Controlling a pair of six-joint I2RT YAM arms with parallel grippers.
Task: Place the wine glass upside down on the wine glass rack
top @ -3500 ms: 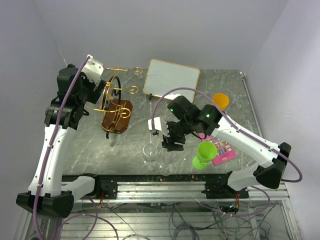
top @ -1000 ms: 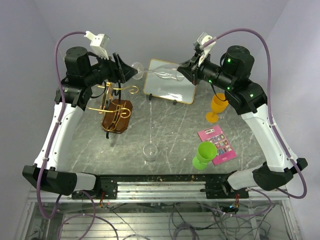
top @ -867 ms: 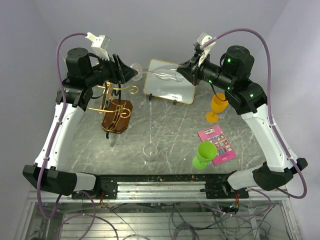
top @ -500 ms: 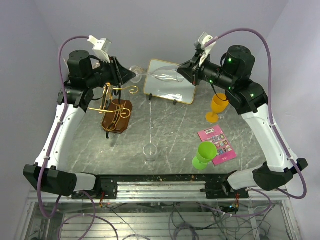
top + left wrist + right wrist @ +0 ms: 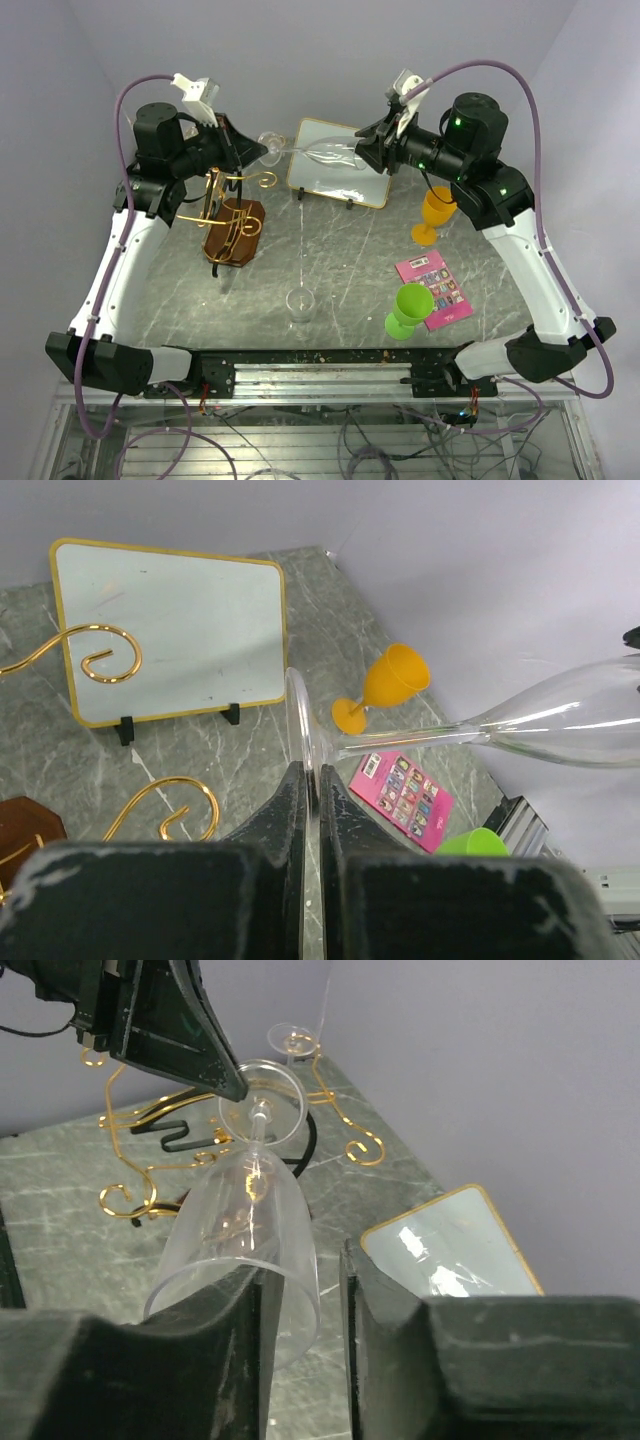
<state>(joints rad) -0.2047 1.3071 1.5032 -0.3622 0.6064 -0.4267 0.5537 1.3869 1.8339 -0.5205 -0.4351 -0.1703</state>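
Wine glass horizontal, foot in left jaws, bowl rightward.

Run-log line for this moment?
wine glass: horizontal, mid-air | left gripper: shut on foot | right gripper: at bowl, grip unclear | wine glass rack: glass not hung

No words, numbers, brands or labels are legible; the flat pink card on the grey marbled desk shows only tiny unreadable coloured squares.
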